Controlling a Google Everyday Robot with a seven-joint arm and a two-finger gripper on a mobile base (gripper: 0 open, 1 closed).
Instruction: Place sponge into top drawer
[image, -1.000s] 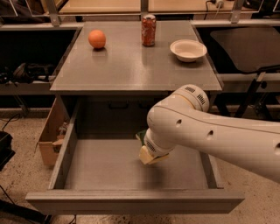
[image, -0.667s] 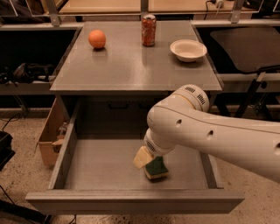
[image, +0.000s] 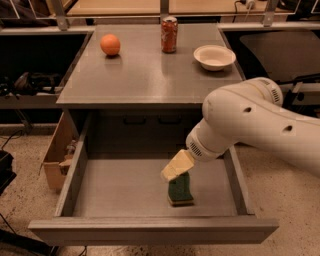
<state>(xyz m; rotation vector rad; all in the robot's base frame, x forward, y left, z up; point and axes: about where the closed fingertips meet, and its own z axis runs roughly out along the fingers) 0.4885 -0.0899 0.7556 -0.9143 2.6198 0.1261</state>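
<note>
The sponge (image: 180, 189) lies on the floor of the open top drawer (image: 125, 187), right of its middle, dark green face towards me and a pale yellow layer along its near edge. My gripper (image: 176, 167) hangs just above the sponge's far end, at the end of the white arm (image: 250, 120) that reaches in from the right. Its pale tip overlaps the sponge's top edge in the picture. The sponge rests on the drawer floor. The arm hides the rest of the gripper.
On the grey table top (image: 145, 75) stand an orange (image: 110, 44), a red can (image: 169, 34) and a white bowl (image: 214, 57). A recessed panel with two dark handles (image: 150, 120) sits behind the drawer. A cardboard box (image: 57, 157) stands left of the drawer.
The sponge has gone from being held above the drawer floor to lying on it. The gripper has risen slightly off it.
</note>
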